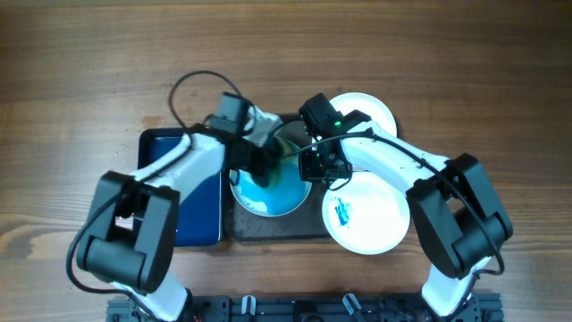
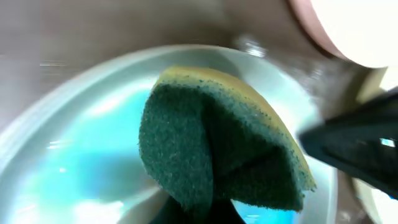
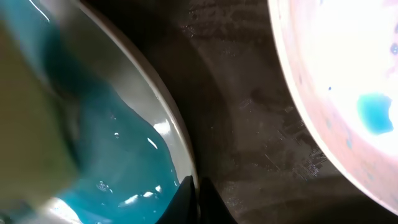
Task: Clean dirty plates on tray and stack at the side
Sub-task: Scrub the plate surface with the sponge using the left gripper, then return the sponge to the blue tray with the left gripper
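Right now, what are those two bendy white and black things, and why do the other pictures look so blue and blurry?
Those are two robot arms at a wooden table, seen from a camera above. Each arm ends in two fingers that pinch, and each has its own little camera near the fingers, so the other two pictures are close-ups.

On the table lies a dark tray. On it sits a plate smeared all over with blue, and beside that one a white plate with a small blue scribble. Another white plate shows behind the right arm. A deep-blue tray lies under the left arm.

The left arm's camera shows a green sponge pinched in its shut fingers, over the blue plate. The right arm's camera shows its shut fingers at that plate's rim; whether they pinch the rim I cannot tell.
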Motion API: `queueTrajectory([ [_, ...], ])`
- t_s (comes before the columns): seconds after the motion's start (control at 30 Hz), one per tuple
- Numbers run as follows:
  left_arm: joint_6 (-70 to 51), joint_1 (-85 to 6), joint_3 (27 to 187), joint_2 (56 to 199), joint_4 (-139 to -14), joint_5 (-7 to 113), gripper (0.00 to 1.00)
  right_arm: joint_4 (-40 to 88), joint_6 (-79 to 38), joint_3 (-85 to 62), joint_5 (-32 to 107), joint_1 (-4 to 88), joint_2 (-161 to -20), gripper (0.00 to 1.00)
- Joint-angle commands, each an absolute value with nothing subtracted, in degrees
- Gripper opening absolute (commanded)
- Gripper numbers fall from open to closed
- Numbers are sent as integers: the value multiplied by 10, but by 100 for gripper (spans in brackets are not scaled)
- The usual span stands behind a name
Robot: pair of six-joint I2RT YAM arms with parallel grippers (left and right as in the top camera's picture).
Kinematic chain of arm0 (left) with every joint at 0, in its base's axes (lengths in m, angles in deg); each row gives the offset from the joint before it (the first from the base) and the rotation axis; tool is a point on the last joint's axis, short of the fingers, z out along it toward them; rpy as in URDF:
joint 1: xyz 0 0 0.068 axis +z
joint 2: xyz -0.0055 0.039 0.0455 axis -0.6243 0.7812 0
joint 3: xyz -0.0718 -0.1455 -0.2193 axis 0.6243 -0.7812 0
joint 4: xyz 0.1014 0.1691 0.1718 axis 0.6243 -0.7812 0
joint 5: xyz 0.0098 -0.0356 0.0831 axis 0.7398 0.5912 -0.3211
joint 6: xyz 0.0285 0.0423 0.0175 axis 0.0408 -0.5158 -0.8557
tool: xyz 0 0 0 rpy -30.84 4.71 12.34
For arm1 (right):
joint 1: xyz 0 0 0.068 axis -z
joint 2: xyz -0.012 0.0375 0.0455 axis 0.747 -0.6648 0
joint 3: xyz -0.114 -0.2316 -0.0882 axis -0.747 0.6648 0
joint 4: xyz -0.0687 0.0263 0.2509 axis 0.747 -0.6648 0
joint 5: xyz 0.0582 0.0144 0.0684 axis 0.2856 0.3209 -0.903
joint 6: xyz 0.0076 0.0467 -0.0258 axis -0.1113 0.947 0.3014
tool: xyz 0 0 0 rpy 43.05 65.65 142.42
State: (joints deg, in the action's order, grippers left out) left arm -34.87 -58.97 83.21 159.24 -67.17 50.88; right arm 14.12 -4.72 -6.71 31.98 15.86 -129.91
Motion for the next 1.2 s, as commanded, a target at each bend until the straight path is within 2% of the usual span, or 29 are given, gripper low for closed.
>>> queueTrajectory([
  [0.0, -314, -638, 826, 1601, -672, 539, 4, 138, -59, -62, 333, 161, -1307, 4],
  [0.2, -280, -658, 825, 1606, -677, 532, 4, 136, -59, -62, 330, 161, -1307, 4],
  [0.37, -258, -622, 825, 1606, -708, 461, 4, 138, -59, -62, 326, 161, -1307, 4],
  [0.67, -224, -536, 824, 1608, -771, 420, 4, 144, -59, -62, 324, 161, -1307, 4],
  [0.87, -223, -563, 844, 1541, -788, 419, 4, 149, -59, -62, 324, 161, -1307, 4],
  [1.17, -197, -574, 916, 1411, -888, 361, 4, 154, -61, -62, 324, 161, -1307, 4],
])
